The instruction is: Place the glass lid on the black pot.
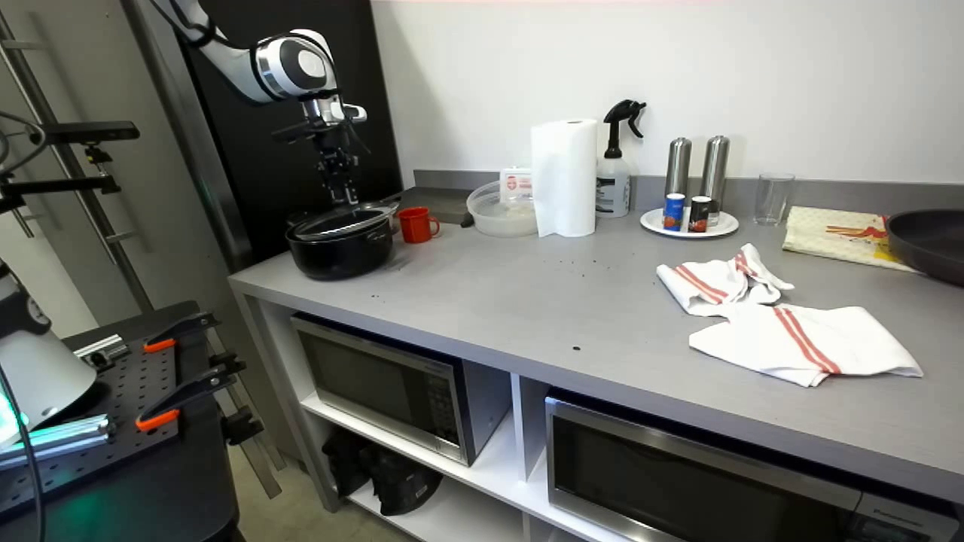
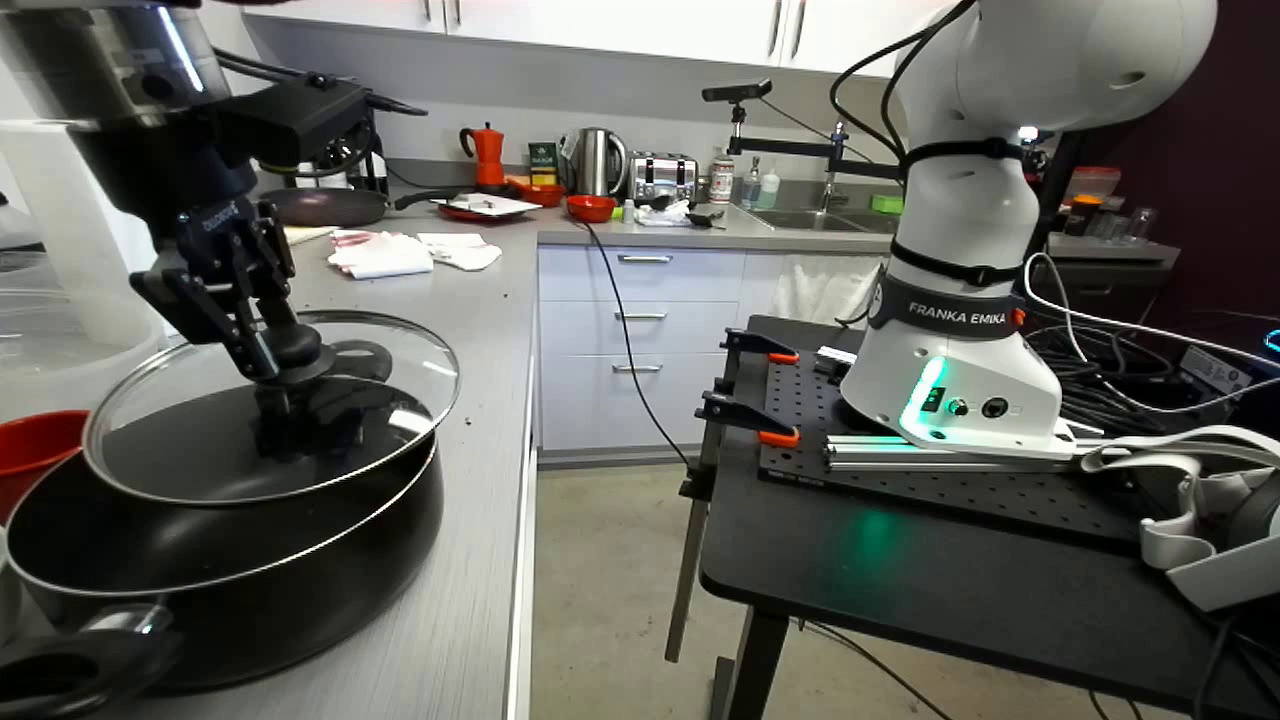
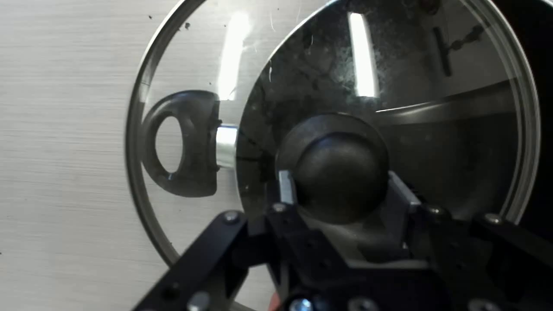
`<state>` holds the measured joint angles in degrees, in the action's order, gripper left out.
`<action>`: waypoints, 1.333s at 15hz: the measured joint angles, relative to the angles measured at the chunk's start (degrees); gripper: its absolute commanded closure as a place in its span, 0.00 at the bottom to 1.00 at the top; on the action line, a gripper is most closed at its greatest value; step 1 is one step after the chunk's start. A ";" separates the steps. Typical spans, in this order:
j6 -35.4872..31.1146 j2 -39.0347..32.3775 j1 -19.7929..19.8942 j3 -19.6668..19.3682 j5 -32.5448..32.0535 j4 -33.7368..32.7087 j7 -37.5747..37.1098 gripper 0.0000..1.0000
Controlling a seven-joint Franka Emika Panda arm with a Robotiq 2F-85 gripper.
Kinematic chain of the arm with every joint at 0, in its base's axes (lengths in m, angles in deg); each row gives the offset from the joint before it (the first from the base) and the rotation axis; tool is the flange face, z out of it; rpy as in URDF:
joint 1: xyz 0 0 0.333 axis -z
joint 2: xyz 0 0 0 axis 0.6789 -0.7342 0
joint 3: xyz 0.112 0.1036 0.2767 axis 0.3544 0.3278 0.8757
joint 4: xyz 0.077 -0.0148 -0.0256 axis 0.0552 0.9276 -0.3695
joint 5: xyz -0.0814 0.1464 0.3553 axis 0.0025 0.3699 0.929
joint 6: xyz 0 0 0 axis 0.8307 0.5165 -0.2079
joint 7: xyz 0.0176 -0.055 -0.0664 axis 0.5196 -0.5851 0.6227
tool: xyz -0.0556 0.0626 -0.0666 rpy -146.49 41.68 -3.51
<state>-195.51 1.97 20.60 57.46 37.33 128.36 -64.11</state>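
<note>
My gripper [image 3: 343,185] is shut on the dark centre knob [image 3: 341,164] of the glass lid, with one pad on either side of it. The clear glass lid [image 2: 190,440], edged by a thin metal rim, hangs over the black pot [image 2: 300,610] at the end of the counter. It sits off-centre and looks slightly tilted, leaving part of the pot's opening uncovered. Through the glass in the wrist view, a pot handle [image 3: 194,142] shows below the overhanging side. Whether the lid touches the pot's rim I cannot tell. In an exterior view the black pot [image 1: 343,260] stands below my gripper [image 1: 345,192].
Close beside the pot stands a red mug [image 1: 416,226]. Farther along are a clear plastic bowl [image 1: 501,218], a paper towel roll [image 1: 565,181] and a spray bottle [image 1: 614,184]. Striped towels [image 1: 806,342] lie toward the counter's far end. The counter's front edge [image 1: 452,342] runs near the pot.
</note>
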 measured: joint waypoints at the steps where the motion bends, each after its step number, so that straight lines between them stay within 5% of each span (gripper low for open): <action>1: -0.17 -0.73 -0.18 0.01 0.00 -0.77 0.00 0.76; 20: 0.01 -5.48 -2.26 0.91 3.85 -7.20 -0.77 0.76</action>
<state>-195.50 -3.51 18.33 58.37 41.18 121.16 -64.88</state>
